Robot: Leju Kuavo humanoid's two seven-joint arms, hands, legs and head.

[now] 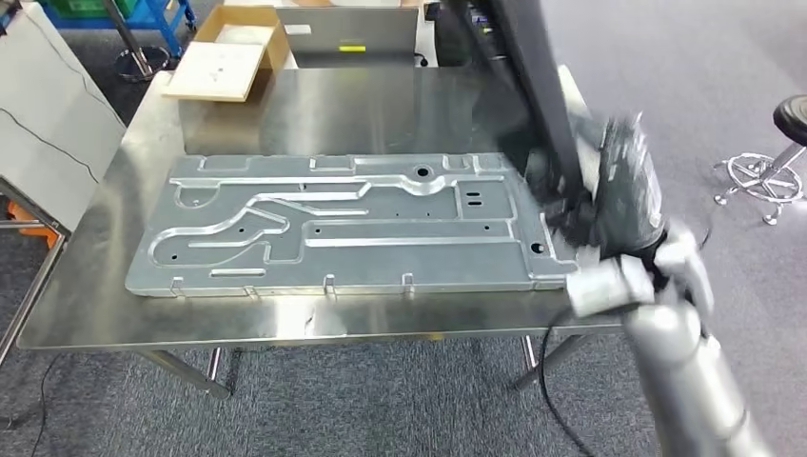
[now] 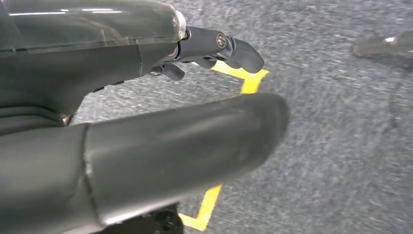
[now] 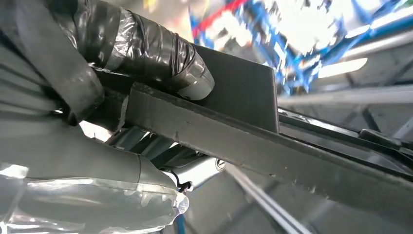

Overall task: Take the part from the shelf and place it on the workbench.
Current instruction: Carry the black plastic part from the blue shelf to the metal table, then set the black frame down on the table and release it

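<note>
The part is a long black flat bar [image 1: 529, 81]. It rises steeply from my right hand [image 1: 623, 190], which grips its lower end just off the right edge of the steel workbench [image 1: 381, 105]. In the right wrist view my taped thumb lies over the bar [image 3: 243, 131] and the fingers hold it from beneath. The bar's lower end hangs above the right end of a large stamped metal plate [image 1: 352, 224] lying flat on the bench. My left hand [image 2: 146, 122] hangs over grey carpet with thumb and fingers apart, holding nothing.
An open cardboard box [image 1: 233, 48] and a grey case [image 1: 347, 33] sit at the bench's far edge. A stool [image 1: 776, 162] stands on the carpet to the right, and a white panel [image 1: 48, 105] leans at the left. Yellow floor tape [image 2: 248, 80] lies under my left hand.
</note>
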